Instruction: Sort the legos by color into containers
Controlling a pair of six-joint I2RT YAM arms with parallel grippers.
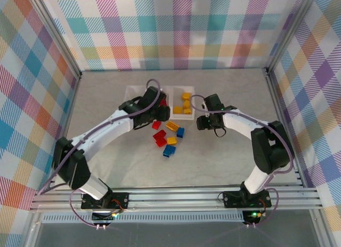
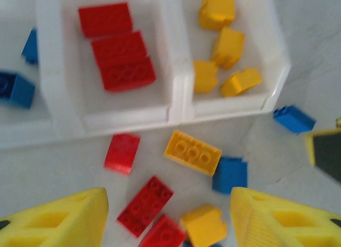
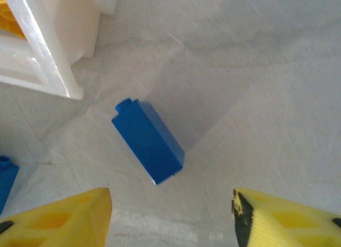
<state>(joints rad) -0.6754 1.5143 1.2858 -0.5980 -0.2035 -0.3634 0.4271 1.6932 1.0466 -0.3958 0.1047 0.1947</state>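
Observation:
The clear three-part containers tray (image 2: 178, 92) holds several red legos (image 2: 120, 58) in its middle compartment, several yellow legos (image 2: 226, 44) in the right one and blue legos (image 2: 16, 87) in the left one. Loose red (image 2: 145, 205), yellow (image 2: 192, 151) and blue (image 2: 229, 174) bricks lie on the table just in front of the tray. My left gripper (image 2: 169, 217) hovers open above this loose pile, holding nothing. My right gripper (image 3: 171, 215) is open just short of a blue brick (image 3: 149, 140) that lies on its side near the tray's corner (image 3: 48, 66).
From above, the tray (image 1: 173, 89) sits mid-table with the left arm (image 1: 106, 127) reaching over it and the right arm (image 1: 242, 122) coming in from the right. The loose bricks (image 1: 169, 138) cluster between the two grippers. Metal frame rails and checked walls bound the table.

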